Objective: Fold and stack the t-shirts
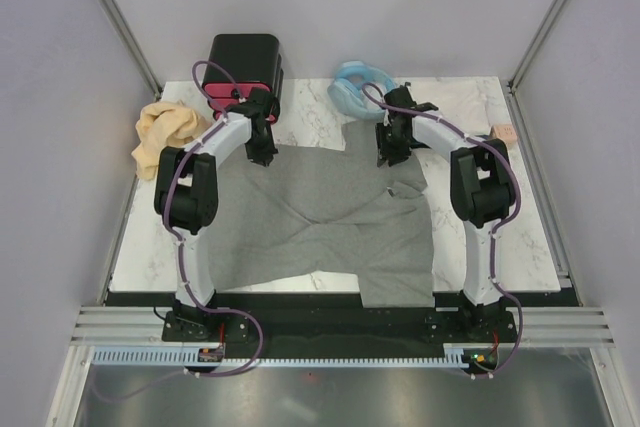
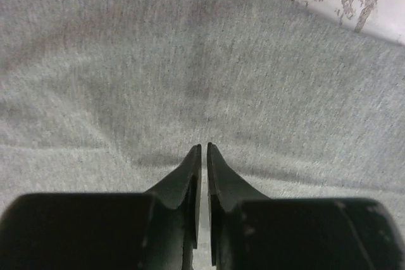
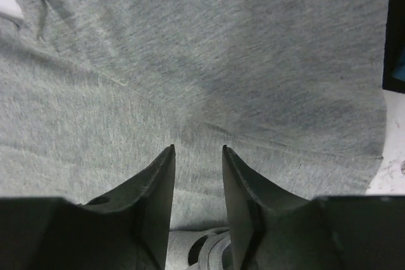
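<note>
White marble-look table [image 1: 490, 237] boxed in by pale lavender walls [image 1: 60, 97]. A metal rail [image 1: 340, 329] runs along the bottom of the top view, with both arm bases bolted on it.

Just past the rail is the big heather-grey t-shirt [image 1: 330, 217]. It's spread over the middle of the table, rumpled, with a couple of long creases. Its lower right corner hangs off the near edge, down over the dark strip there.

Both arms reach in over the shirt's far edge. The left gripper [image 2: 204, 147] is at the shirt's upper left corner with its fingers [image 2: 190, 175] pressed together, only a thin slit between them, and the tips down on the grey cloth. I honestly can't tell if any fabric is caught in there. The right gripper [image 3: 197, 148] is at the upper right corner. Its fingers [image 3: 158, 188] are spread with a clear gap, grey cloth showing between them, nothing pinched.

Further back:
- The tan-yellow t-shirt [image 1: 165, 132] is bunched up at the upper left of the table, apart from the grey one.
- A black box with pink drawers [image 1: 245, 62] sits top centre-left.
- A light-blue neck pillow [image 1: 352, 87] is right of the box.
- There's a small pinkish thing [image 1: 503, 134] at the right edge, too small to identify.
</note>
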Controlling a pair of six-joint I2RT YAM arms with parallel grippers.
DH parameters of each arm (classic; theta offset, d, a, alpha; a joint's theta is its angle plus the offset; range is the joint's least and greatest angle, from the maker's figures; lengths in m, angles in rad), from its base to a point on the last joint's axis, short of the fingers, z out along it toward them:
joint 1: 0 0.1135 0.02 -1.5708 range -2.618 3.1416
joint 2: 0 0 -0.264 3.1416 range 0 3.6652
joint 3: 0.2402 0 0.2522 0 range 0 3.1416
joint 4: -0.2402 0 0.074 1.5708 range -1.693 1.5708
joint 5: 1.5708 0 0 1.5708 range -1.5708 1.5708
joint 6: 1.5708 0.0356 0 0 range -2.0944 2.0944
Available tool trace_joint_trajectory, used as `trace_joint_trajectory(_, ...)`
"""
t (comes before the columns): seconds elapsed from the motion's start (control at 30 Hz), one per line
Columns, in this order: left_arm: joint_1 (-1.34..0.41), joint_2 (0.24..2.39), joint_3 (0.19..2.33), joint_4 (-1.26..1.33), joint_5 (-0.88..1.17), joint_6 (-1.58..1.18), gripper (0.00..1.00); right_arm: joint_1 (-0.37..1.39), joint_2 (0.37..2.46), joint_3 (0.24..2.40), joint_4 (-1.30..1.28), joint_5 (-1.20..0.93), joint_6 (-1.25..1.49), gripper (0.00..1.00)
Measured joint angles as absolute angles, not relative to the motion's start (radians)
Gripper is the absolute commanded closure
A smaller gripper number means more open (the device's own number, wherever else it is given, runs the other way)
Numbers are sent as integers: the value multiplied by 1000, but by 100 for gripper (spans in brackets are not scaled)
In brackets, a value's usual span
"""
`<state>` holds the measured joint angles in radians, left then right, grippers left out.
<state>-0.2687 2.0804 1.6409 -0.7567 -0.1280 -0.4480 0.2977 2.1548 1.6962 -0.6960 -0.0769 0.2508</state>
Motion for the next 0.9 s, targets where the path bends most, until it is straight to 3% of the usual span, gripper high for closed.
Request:
trace_joint_trajectory(0.1, -266, 2080, 1643, -762, -157, -451, 71, 305, 2153, 1695, -687, -51, 242, 51)
trace_joint_trajectory(0.6, -209, 2000, 1680, -768, -202, -451, 71, 291, 2246, 1927, -665, 38, 204, 52)
trace_joint_trajectory(0.9, -212, 1982, 1680, -768, -140, -451, 71, 292, 2271, 1932, -656, 86, 203, 51)
